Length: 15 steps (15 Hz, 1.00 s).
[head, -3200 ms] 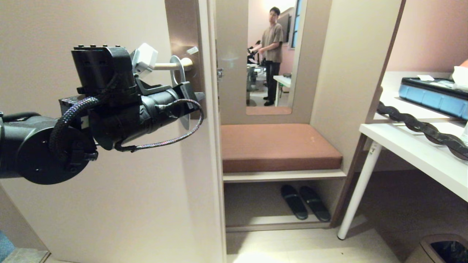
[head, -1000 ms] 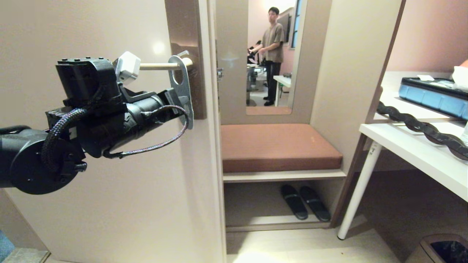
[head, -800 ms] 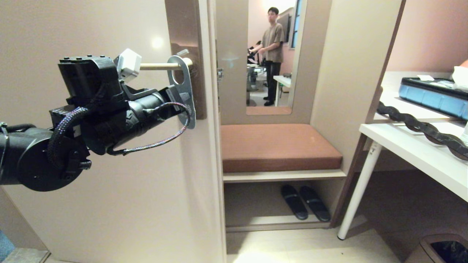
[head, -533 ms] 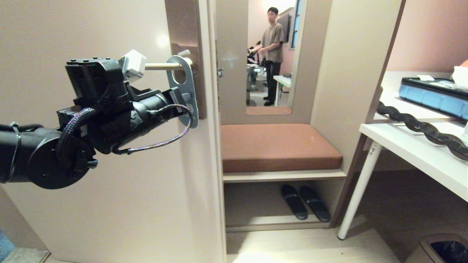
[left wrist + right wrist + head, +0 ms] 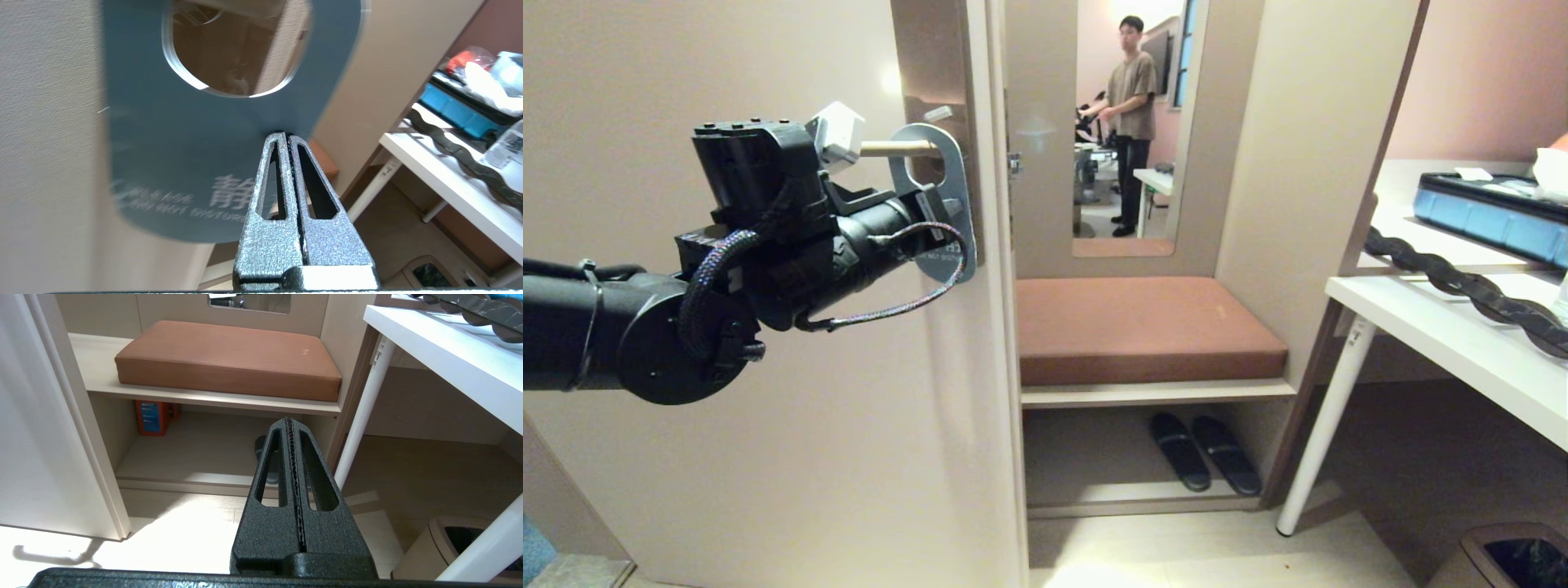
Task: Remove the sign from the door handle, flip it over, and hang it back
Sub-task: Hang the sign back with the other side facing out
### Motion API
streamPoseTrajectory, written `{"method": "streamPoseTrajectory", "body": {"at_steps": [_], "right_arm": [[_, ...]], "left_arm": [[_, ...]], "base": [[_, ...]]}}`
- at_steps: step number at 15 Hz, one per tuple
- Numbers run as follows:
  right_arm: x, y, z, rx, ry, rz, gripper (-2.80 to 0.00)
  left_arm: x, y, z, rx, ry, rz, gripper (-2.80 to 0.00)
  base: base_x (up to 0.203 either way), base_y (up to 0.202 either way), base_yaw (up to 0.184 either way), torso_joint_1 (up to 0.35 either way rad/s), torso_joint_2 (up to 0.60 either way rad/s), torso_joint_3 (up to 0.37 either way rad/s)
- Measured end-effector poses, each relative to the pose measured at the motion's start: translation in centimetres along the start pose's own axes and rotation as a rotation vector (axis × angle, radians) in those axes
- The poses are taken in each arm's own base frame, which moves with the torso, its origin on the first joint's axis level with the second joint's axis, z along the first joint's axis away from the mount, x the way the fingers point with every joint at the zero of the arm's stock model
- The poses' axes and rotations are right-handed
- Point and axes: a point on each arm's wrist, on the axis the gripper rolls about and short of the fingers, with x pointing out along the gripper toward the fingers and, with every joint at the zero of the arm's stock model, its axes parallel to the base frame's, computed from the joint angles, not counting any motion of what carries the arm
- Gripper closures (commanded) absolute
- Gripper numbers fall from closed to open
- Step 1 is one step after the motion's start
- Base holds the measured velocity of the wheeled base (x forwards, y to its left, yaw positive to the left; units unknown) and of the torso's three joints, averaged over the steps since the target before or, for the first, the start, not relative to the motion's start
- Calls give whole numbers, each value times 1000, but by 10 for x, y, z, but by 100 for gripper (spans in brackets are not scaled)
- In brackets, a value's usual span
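On the left, the robot's left arm reaches level across the face of a cream door towards the door's right edge. The left gripper [image 5: 939,216] has its fingers pressed together on the lower part of the sign [image 5: 935,192], pushing against its face. The sign stands upright with its grey-blue face towards the arm. The door handle [image 5: 903,149] passes through its round hole, near the pivot end against the brown plate [image 5: 931,73].

The sign looks rehung with the new face showing. To finish well, the gripper should ease off gently and back straight away, so the sign is not dragged back along the lever.

Further right are a cushioned bench [image 5: 1143,327], a mirror showing a person [image 5: 1131,122], and a white table [image 5: 1462,343]. The right gripper [image 5: 292,428] is parked well above the floor, fingers shut and empty.
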Motion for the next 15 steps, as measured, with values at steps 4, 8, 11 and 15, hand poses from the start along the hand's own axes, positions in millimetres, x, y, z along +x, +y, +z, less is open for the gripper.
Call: {"method": "streamPoseTrajectory", "body": {"at_steps": [4, 8, 11, 15], "right_arm": [[0, 0, 0, 0, 0, 0, 0], [0, 0, 0, 0, 0, 0, 0], [0, 0, 0, 0, 0, 0, 0], [0, 0, 0, 0, 0, 0, 0]], "left_arm": [[3, -10, -4, 0, 9, -29, 0], [6, -15, -7, 0, 16, -42, 0], [7, -15, -7, -1, 17, -42, 0], [7, -14, -7, -2, 10, -24, 0]], "base": [[0, 0, 0, 0, 0, 0], [0, 0, 0, 0, 0, 0], [0, 0, 0, 0, 0, 0], [0, 0, 0, 0, 0, 0]]}}
